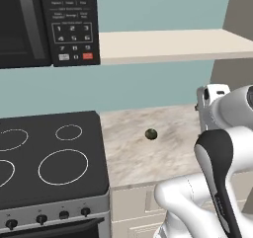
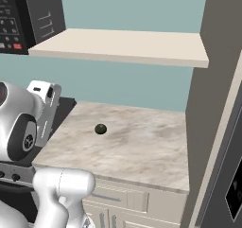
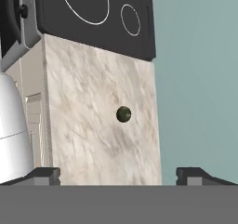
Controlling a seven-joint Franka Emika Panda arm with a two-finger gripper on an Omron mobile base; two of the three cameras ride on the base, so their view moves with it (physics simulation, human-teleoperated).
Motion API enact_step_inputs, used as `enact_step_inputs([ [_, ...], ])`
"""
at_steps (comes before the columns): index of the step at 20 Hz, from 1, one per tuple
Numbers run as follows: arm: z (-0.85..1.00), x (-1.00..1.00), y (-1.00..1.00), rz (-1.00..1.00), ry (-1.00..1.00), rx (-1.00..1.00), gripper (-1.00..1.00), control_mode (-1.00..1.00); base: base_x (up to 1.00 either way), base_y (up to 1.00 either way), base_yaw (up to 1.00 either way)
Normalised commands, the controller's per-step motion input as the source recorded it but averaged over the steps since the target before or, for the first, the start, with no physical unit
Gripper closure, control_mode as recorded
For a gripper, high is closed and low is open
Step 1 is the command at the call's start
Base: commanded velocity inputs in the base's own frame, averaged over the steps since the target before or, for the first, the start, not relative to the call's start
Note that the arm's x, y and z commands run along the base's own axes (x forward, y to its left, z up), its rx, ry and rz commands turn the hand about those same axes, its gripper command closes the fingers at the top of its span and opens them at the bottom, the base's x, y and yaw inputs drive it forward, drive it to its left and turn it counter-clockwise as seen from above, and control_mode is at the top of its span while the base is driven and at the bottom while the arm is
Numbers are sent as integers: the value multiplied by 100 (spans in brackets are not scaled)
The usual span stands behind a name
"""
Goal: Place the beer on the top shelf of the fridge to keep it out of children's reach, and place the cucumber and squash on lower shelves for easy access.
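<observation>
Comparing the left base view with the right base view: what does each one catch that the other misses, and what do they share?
Left base view alone: the black stovetop with its white burner rings and the row of knobs along its front edge.

Right base view alone: the tall grey fridge at the right edge of the counter.

Both: the squash lying alone on the marble counter, the microwave, the cream shelf and the teal wall.
</observation>
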Motion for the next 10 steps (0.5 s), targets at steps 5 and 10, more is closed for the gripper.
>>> enact_step_inputs([
  [5,0,44,9,-2,0,-2,-100,-100,0,0,0],
  [10,-8,43,0,0,0,0,-100,-100,0,0,0],
])
